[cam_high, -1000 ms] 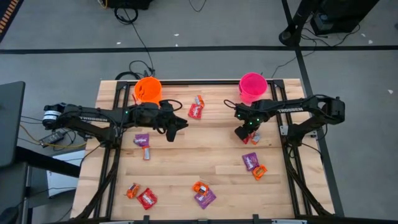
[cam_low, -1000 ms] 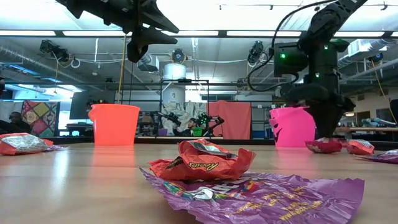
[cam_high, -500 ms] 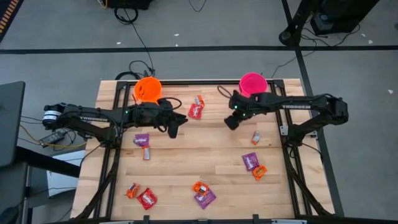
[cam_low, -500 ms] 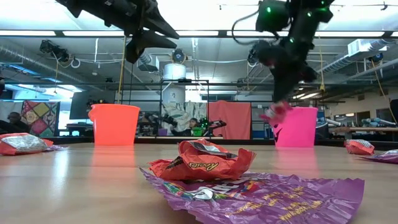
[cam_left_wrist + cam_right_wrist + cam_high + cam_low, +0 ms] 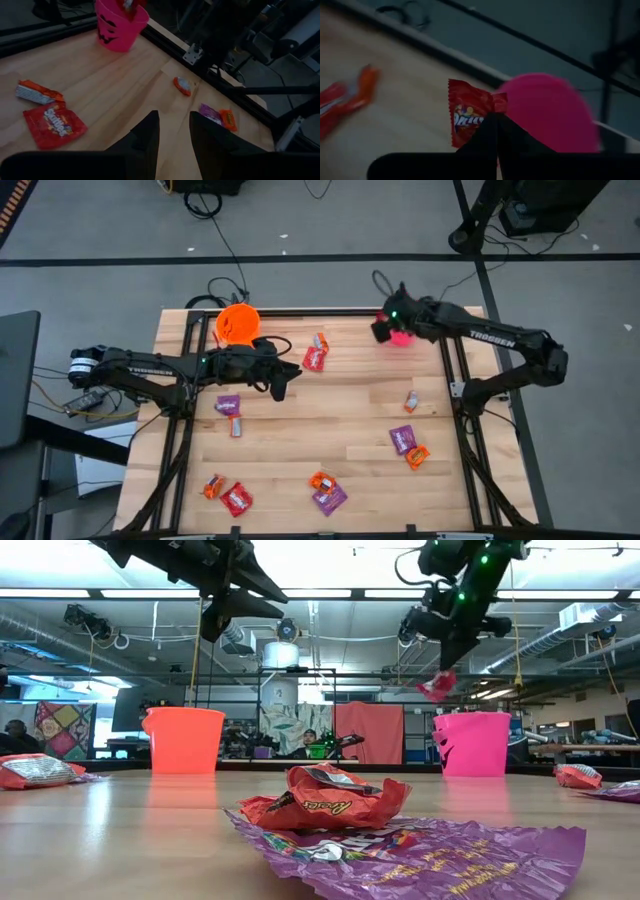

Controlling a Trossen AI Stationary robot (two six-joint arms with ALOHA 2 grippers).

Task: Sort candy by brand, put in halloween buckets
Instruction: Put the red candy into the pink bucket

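My right gripper (image 5: 384, 330) is shut on a red wrapped candy (image 5: 467, 117), high above the table at the pink bucket (image 5: 404, 337). In the low view the candy (image 5: 437, 686) hangs above and just beside the pink bucket's rim (image 5: 470, 743). My left gripper (image 5: 285, 385) is open and empty, raised over the table's middle left, near the orange bucket (image 5: 237, 324). Both buckets stand on their bases at the far edge. Several candies lie flat on the table. My right gripper pinches the red candy by one edge of its wrapper (image 5: 481, 124) between its two fingertips. The rest of the wrapper sticks out past the fingers. The fingers slant downward, and the candy hangs below them (image 5: 437, 686), lifted clear of table and bucket.
A red candy and an orange one lie near the orange bucket. A purple one (image 5: 228, 404) lies below my left arm. A small orange one (image 5: 410, 402), a purple one (image 5: 402, 438) and an orange one (image 5: 417, 455) lie at the right. More lie near the front edge (image 5: 328, 492), (image 5: 230, 495).
My right gripper has risen from the table's right side with the red candy. It has gone up and toward the far edge, to the pink bucket. The candy is now lifted clear and hangs from the fingers.
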